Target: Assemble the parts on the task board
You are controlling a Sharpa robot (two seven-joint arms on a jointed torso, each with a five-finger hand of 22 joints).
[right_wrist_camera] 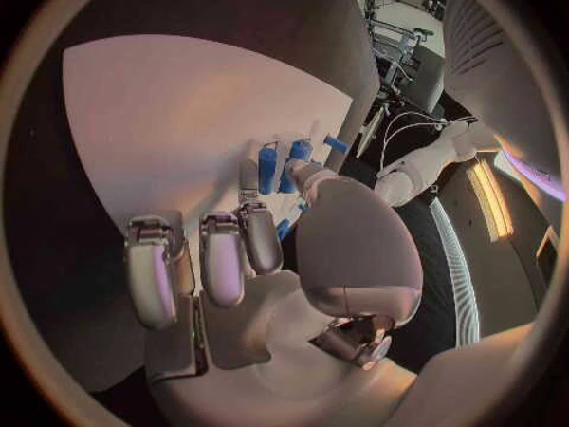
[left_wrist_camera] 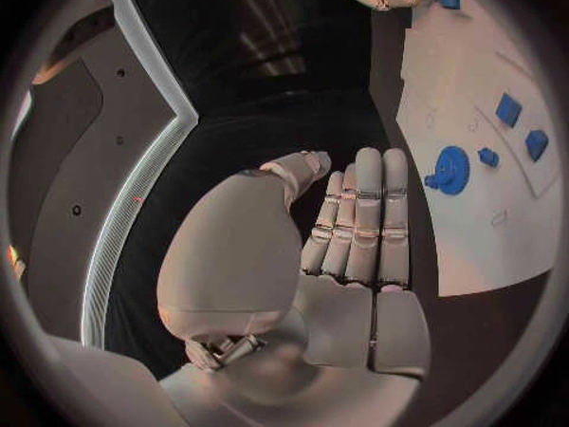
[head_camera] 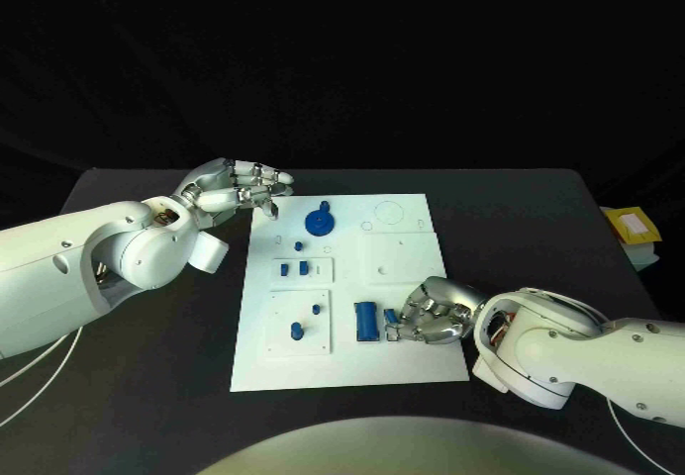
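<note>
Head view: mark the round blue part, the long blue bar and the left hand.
round blue part (head_camera: pixel 320 219), head view, centre of disc
long blue bar (head_camera: pixel 367 321), head view, mid-length
left hand (head_camera: pixel 236 188), head view, knuckles

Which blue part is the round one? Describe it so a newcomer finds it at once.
Start at the white task board in the middle of the black table, then go to its far end, close to the left hand. The round blue part lies there. It is a disc with a small tab, far wider than the little blue blocks nearer the robot.
</note>
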